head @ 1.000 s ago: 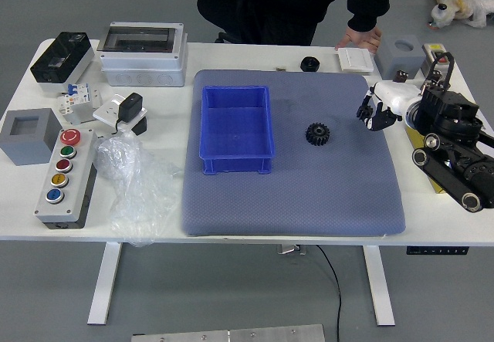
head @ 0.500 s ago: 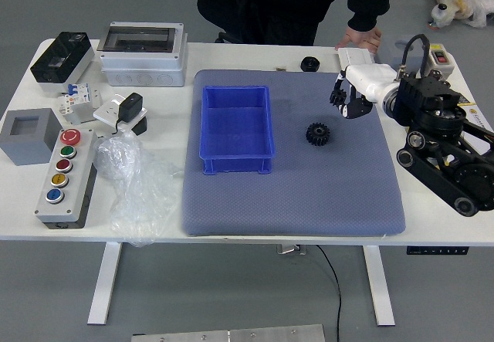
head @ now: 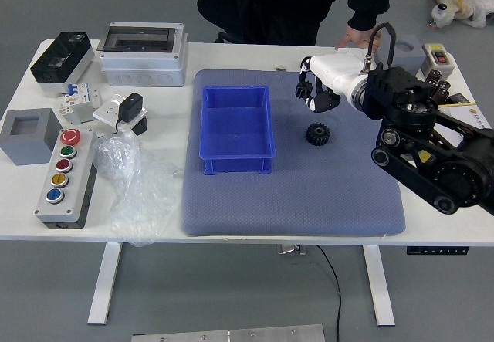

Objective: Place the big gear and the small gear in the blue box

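Observation:
My right hand (head: 312,93) hangs over the back right part of the grey-blue mat, its dark fingers nearly closed; whether anything is held between them I cannot tell. A black toothed gear (head: 317,133) lies on the mat just nearer than the fingers, apart from them; whether it is the big or the small one I cannot tell. To the left of the hand stands the open blue box (head: 236,130), with no gear visible inside. A second gear cannot be made out. My left arm is out of view.
Behind the table a person in black rests a hand (head: 360,36) at the far edge. On the left are a button panel (head: 65,178), clear plastic wrap (head: 139,184), a grey block (head: 29,136) and a grey-white case (head: 143,55). A yellow-topped button box (head: 438,59) stands back right.
My right hand has swept left across the mat from its right edge, passing behind the gear. It now covers the black round piece seen at the far edge before. Gear and box have not moved.

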`<state>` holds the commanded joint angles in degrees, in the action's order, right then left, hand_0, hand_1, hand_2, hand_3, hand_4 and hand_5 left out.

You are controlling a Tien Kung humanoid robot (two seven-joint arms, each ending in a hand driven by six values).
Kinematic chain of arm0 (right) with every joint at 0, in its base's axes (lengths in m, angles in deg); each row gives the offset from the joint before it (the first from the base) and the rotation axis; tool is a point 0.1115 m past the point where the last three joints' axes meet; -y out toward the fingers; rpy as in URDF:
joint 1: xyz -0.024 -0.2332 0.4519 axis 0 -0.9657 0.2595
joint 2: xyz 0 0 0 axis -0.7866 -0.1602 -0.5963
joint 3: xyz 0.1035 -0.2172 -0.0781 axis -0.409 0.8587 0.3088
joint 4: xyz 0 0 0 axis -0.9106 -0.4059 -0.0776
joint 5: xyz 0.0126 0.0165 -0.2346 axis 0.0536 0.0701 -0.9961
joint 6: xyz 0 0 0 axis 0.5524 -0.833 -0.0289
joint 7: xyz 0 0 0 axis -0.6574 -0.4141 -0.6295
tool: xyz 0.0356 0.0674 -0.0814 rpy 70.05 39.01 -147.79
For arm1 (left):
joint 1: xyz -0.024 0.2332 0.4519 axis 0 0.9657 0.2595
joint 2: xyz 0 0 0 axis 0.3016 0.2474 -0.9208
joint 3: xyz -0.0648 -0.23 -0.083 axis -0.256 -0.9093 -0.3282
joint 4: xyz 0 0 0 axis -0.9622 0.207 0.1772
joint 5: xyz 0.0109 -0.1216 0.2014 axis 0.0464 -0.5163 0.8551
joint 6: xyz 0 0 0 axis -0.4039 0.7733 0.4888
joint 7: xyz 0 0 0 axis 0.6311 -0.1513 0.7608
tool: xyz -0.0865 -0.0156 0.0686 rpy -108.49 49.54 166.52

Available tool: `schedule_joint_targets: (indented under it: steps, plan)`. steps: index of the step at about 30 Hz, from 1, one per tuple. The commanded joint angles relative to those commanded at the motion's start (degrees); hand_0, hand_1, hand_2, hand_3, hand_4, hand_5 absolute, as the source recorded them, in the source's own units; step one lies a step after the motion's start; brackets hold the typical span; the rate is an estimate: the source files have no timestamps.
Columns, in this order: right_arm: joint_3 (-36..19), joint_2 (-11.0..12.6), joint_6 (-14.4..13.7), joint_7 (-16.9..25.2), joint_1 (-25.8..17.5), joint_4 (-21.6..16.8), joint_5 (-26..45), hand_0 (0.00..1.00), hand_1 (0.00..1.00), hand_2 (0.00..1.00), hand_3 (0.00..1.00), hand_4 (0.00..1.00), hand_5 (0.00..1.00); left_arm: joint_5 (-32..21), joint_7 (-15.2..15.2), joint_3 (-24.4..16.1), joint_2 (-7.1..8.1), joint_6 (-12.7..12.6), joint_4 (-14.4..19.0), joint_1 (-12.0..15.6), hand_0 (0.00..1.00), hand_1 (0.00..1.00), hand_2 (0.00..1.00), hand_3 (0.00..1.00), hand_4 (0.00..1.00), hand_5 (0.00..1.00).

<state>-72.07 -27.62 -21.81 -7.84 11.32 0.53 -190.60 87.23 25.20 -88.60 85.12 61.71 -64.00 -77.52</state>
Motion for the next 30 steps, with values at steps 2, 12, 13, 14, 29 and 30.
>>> schedule_joint_targets:
  steps: [2,12,13,14,29,30]
  plan:
    - [0.46,-0.70,-0.04,0.06,0.37,0.39,0.23,0.256,0.304,0.376,0.601,0.489,0.202,0.01,0.01,0.08,0.03,0.00,0.00,0.01,0.861,0.830,0.829,0.782,0.601,0.375]
    - [3.34,-4.75,-0.34,0.42,2.77,3.33,1.82,0.256,0.305,0.376,0.599,0.494,0.211,-0.12,0.00,0.82,-0.30,0.00,-0.05,0.05,0.862,0.830,0.829,0.782,0.601,0.375]
    - [3.69,-5.25,-0.35,0.45,3.07,3.68,1.96,0.256,0.305,0.376,0.599,0.494,0.211,-0.17,0.00,0.94,-0.31,-0.01,-0.06,0.10,0.862,0.830,0.829,0.782,0.601,0.375]
    - [4.03,-5.81,-0.35,0.48,3.39,4.05,2.10,0.256,0.305,0.376,0.599,0.494,0.211,-0.23,-0.01,1.08,-0.32,-0.02,-0.06,0.15,0.862,0.830,0.829,0.782,0.601,0.375]
    - [6.51,-11.14,-0.54,0.94,5.59,8.35,4.05,0.257,0.305,0.376,0.601,0.494,0.213,-0.56,-0.03,2.11,-0.44,-0.02,-0.09,0.02,0.862,0.830,0.828,0.781,0.601,0.375]
    - [6.64,-11.40,-0.58,0.97,5.65,8.59,4.15,0.257,0.305,0.376,0.601,0.494,0.213,-0.56,-0.03,2.13,-0.47,-0.02,-0.09,-0.05,0.862,0.830,0.828,0.781,0.601,0.375]
